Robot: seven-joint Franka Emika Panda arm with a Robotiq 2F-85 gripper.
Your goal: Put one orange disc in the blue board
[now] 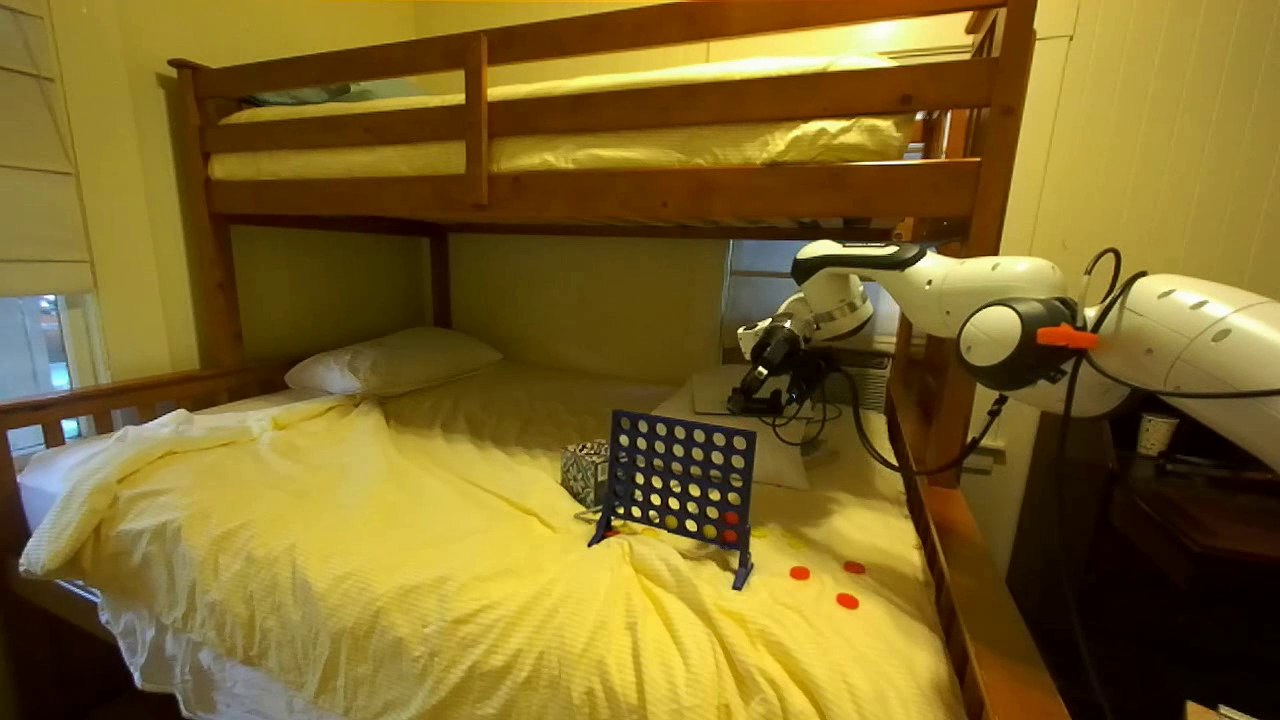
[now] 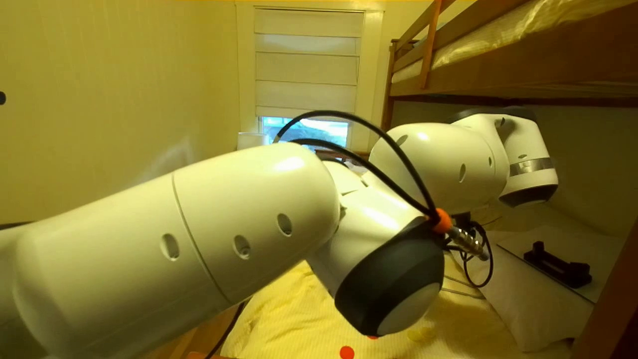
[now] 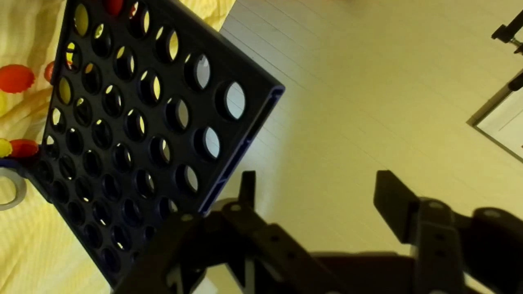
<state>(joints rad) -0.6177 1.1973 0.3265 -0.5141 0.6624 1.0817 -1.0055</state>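
Note:
The blue board [image 1: 688, 478] stands upright on the bed in an exterior view. It also fills the left of the wrist view [image 3: 122, 134], its slotted top edge toward my fingers. A few red-orange and yellow discs sit in its bottom rows. Loose orange discs lie on the cover beside it: one [image 1: 799, 573], another [image 1: 853, 567], a third [image 1: 847, 601]. One shows in the other exterior picture [image 2: 347, 352] and some in the wrist view [image 3: 16, 78]. My gripper [image 3: 314, 179] is open and empty. In an exterior view it [image 1: 754, 380] hangs above and behind the board, apart from it.
A patterned box [image 1: 585, 473] stands behind the board. A flat grey panel with a black two-post bar [image 2: 557, 267] lies on a pillow [image 2: 528, 304]. The upper bunk [image 1: 600, 195] overhangs the bed. A wooden side rail [image 1: 985, 590] edges it. A pale ring [image 3: 20, 188] lies near the board.

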